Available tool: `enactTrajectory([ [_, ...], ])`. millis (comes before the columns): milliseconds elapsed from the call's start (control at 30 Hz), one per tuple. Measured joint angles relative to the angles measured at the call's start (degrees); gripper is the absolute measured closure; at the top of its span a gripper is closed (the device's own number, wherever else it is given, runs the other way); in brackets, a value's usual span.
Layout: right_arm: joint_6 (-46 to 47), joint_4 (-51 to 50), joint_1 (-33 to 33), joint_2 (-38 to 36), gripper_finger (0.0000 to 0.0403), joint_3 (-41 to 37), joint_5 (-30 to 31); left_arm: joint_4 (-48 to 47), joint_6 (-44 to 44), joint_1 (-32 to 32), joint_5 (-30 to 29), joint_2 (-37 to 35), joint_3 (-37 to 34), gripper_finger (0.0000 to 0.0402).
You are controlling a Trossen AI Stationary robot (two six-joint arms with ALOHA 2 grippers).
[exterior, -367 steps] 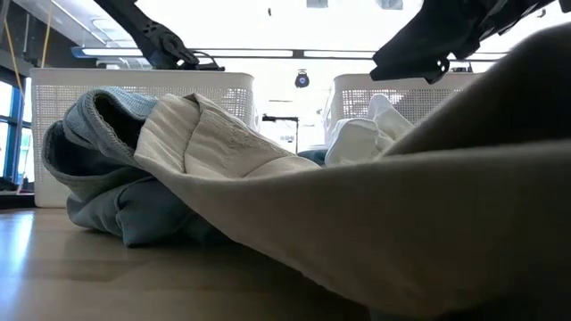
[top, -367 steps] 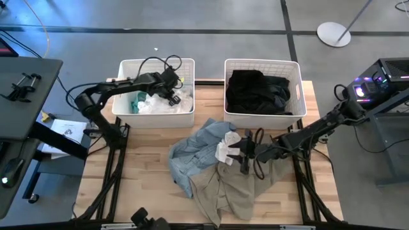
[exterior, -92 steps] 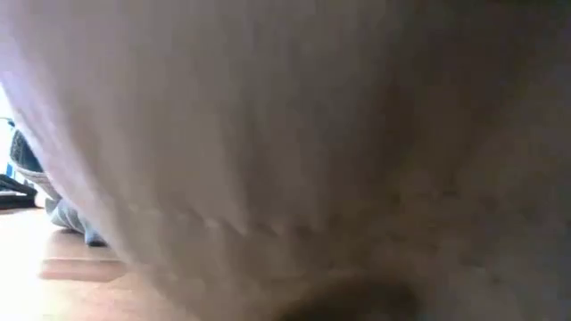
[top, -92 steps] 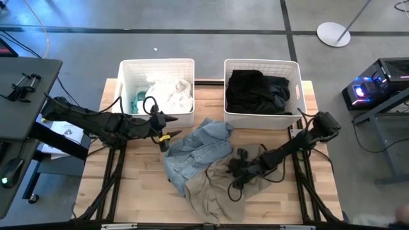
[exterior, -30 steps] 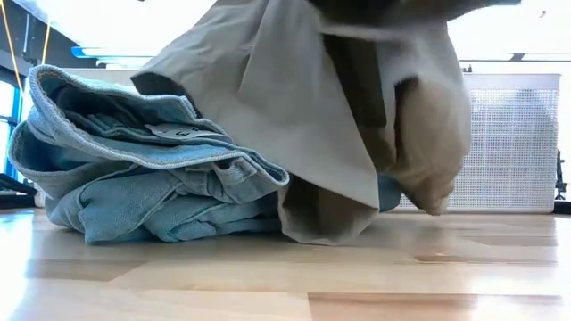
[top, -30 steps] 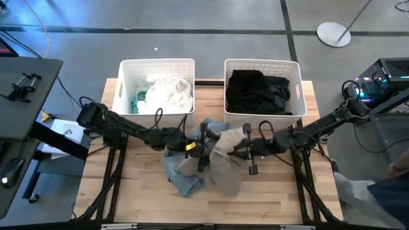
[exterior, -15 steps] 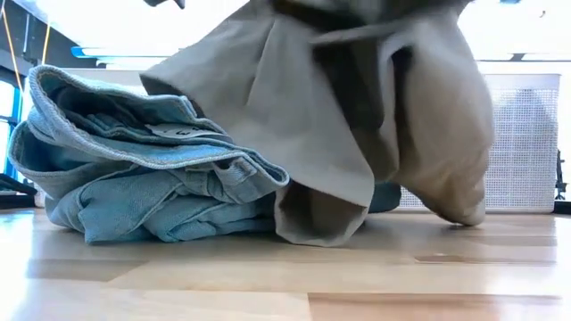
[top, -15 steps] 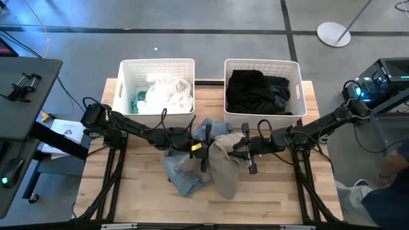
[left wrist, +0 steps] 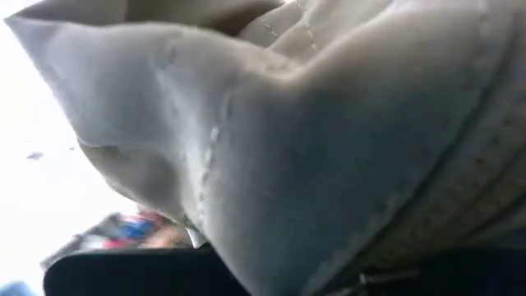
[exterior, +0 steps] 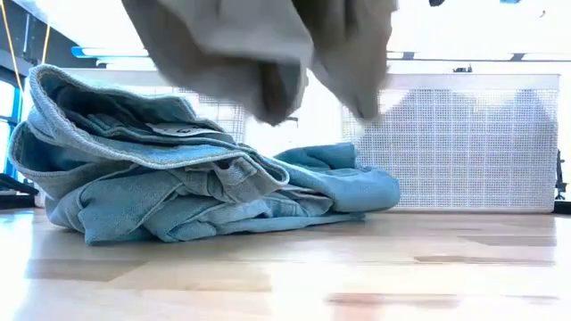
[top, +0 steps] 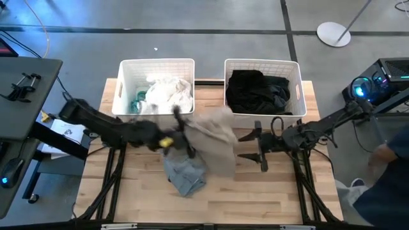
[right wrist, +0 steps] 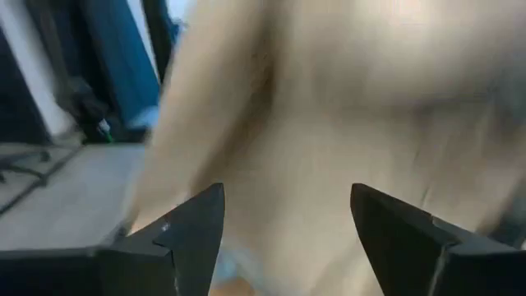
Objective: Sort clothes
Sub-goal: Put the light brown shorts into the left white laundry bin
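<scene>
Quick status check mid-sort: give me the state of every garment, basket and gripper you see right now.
beige garment: lifted off the table, hanging from the left gripper
left gripper: shut on the beige garment
right gripper: open, empty, beside the beige garment
denim garment: crumpled on the table
left basket: holds white and teal clothes
right basket: holds black clothes

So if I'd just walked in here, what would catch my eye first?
Probably the beige garment, lifted clear of the table in mid-air by the left end effector, while the right end effector sits open just beside it, holding nothing. Below it, a light blue denim garment lies crumpled on the wooden table. Behind stand two white baskets, one with black clothes, one with white clothes.
</scene>
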Motion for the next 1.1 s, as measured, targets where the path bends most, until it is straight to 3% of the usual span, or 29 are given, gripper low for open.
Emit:
enactTrajectory([
  [233, 4.15, -4.07, 4.11, 3.91, 0.0148, -0.07, 8.19, 19.34, 37.97, 2.80, -6.96, -10.86, 0.11, 0.0374],
  [300, 4.20, -3.82, 5.17, 5.61, 0.0148, -0.07, 8.70, 22.74, 44.33, 5.96, -7.68, -13.24, 0.13, 0.0374],
  [367, 4.21, -3.00, 5.70, 7.56, 0.0148, -0.07, 8.68, 22.60, 44.96, 9.99, -10.56, -15.39, 0.13, 0.0374],
  [500, 5.84, -2.39, 6.25, 10.57, 0.0148, -0.07, 8.75, 14.75, 35.01, 19.06, -23.15, -17.96, 0.13, 0.0375],
  [633, 8.66, -2.50, 6.47, 12.73, 0.0148, -0.09, 8.79, -9.97, 14.26, 26.16, -29.92, -19.00, -0.88, 0.0375],
  [767, 9.69, -2.53, 7.01, 14.41, 0.0148, -0.09, 8.80, -41.94, -15.80, 31.63, -21.69, -18.08, -2.03, 0.0375],
  [867, 10.66, -2.52, 7.52, 15.25, 0.0148, -0.09, 8.81, -57.85, -34.06, 35.51, -11.68, -16.05, -4.02, 0.0375],
  [1033, 11.73, -2.70, 8.09, 15.51, 0.0148, -0.11, 9.01, -68.45, -44.17, 41.46, -5.66, -11.61, -8.24, 0.0375],
  [1100, 11.68, -2.70, 8.09, 15.51, 0.0148, -0.11, 9.19, -68.55, -45.16, 44.07, 0.53, -9.76, -9.58, 0.0375],
])
